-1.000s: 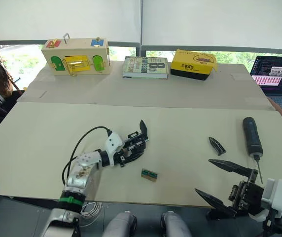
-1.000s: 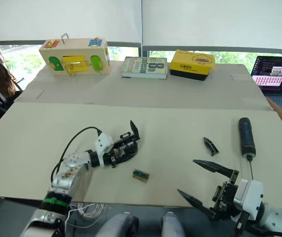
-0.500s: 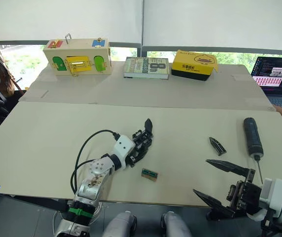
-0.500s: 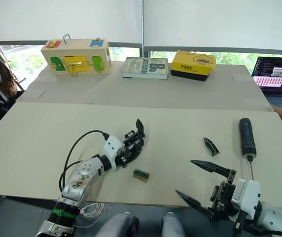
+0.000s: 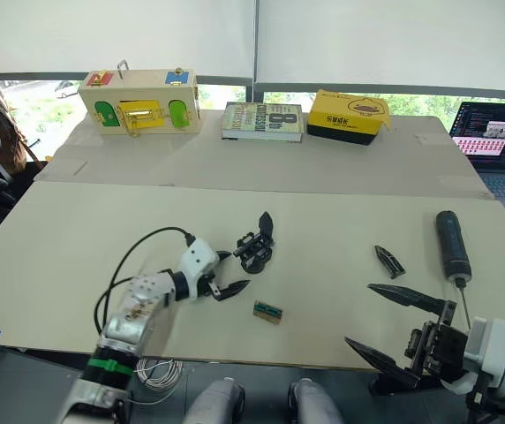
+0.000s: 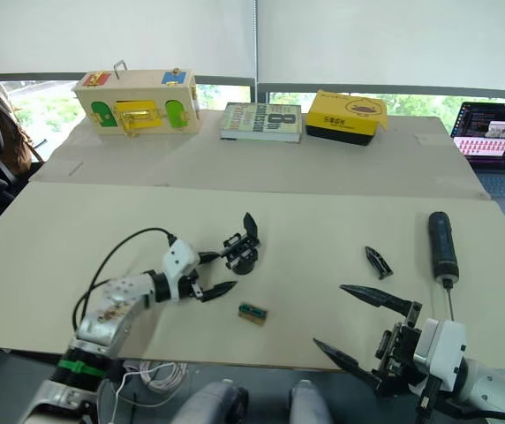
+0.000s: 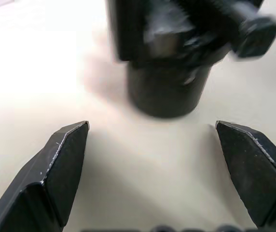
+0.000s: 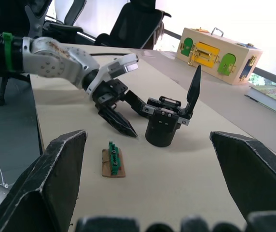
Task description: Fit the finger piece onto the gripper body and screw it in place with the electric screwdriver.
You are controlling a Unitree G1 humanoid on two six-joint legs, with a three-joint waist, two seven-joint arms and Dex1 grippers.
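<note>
Beige counter [image 5: 341, 199] lies bare between the upright gripper body [image 5: 256, 250], mid-counter, and the finger piece [image 5: 388, 260] and electric screwdriver [image 5: 452, 247] on the right; the right gripper [image 5: 383, 323] hangs spread past the near edge. In the left wrist view the left gripper [image 7: 152, 150] is spread just short of the body, whose top is cut off and blurred. The right wrist view shows the body standing beside a green-and-tan block [image 8: 112, 159].

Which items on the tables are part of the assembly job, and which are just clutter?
Job items:
gripper body
finger piece
electric screwdriver

Lying about:
green-and-tan block
wooden latch box
book
yellow box
laptop
</note>
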